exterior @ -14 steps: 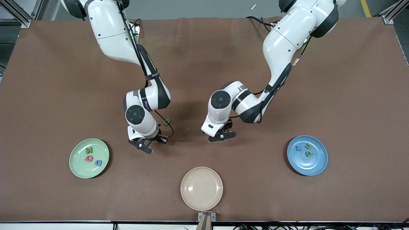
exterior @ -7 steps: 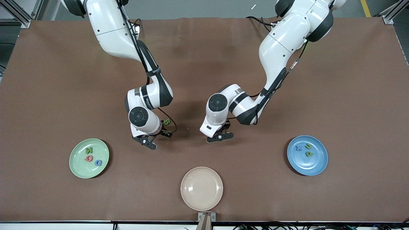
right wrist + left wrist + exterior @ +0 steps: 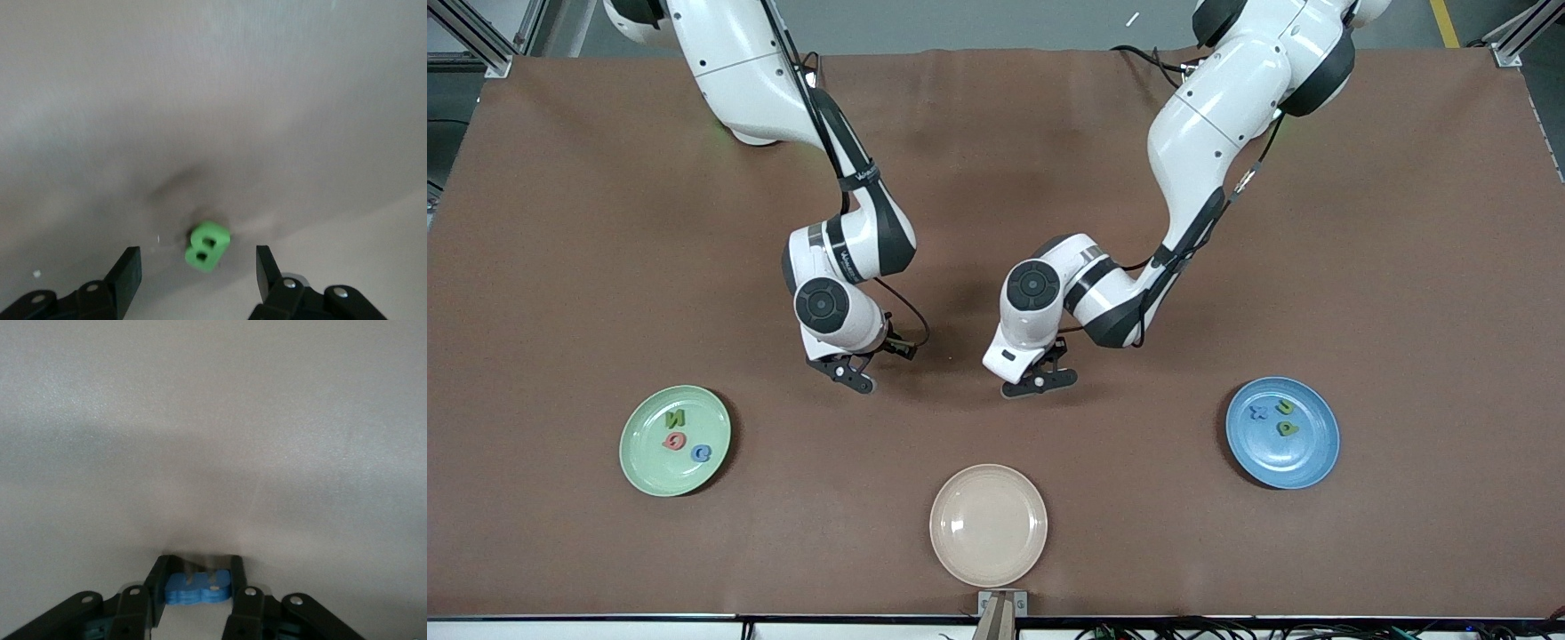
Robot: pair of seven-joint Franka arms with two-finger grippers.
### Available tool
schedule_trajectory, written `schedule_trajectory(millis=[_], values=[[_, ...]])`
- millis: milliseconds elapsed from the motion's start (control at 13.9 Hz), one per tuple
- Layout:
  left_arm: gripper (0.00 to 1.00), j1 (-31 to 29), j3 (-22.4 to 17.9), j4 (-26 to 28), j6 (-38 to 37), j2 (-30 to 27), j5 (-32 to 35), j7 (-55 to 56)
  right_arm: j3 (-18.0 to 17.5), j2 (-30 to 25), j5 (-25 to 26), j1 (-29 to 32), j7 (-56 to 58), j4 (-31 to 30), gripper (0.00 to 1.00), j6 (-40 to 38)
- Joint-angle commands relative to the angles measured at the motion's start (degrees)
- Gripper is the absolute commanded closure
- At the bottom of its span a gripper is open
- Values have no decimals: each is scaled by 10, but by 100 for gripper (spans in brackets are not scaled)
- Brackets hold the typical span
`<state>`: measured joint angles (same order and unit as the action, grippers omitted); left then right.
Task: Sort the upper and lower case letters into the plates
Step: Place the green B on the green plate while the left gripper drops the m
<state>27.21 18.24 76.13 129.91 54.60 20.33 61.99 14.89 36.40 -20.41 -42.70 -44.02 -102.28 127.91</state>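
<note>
My left gripper (image 3: pixel 1038 383) is low over the middle of the table, shut on a small blue letter (image 3: pixel 198 589) whose shape I cannot read. My right gripper (image 3: pixel 853 374) is open just over the table, with the green B (image 3: pixel 208 245) lying flat between its fingers; the wrist hides the B in the front view. The pale green plate (image 3: pixel 640 462) holds the green M (image 3: pixel 676 417), red Q (image 3: pixel 673 439) and blue G (image 3: pixel 702 453). The blue plate (image 3: pixel 1303 467) holds the blue x (image 3: pixel 1258 412), green u (image 3: pixel 1285 406) and green p (image 3: pixel 1287 428).
A cream-beige plate (image 3: pixel 988 524) lies near the table's front edge, nearer to the front camera than both grippers. The two grippers are close to each other at mid-table. A brown cloth covers the table.
My right gripper has moved away from the pale green plate to the green B, which the wrist now hides in the front view. My left gripper has barely shifted.
</note>
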Motion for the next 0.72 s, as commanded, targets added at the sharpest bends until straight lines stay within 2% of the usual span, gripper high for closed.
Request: schedule_trajectory(millis=[0, 144, 359, 647], values=[[98, 1, -7, -10, -3, 0, 9, 3, 2, -26, -20, -23, -15, -55, 22, 40], [99, -8, -7, -11, -21, -18, 9, 4, 2, -25, -20, -26, -19, -71, 22, 71], [100, -31, -6, -11, -54, -53, -1, 3, 2, -24, -20, -25, -19, -71, 23, 71], [100, -74, -1, 2, -104, -107, -13, 2, 4, -24, -19, -23, -18, -70, 34, 74]])
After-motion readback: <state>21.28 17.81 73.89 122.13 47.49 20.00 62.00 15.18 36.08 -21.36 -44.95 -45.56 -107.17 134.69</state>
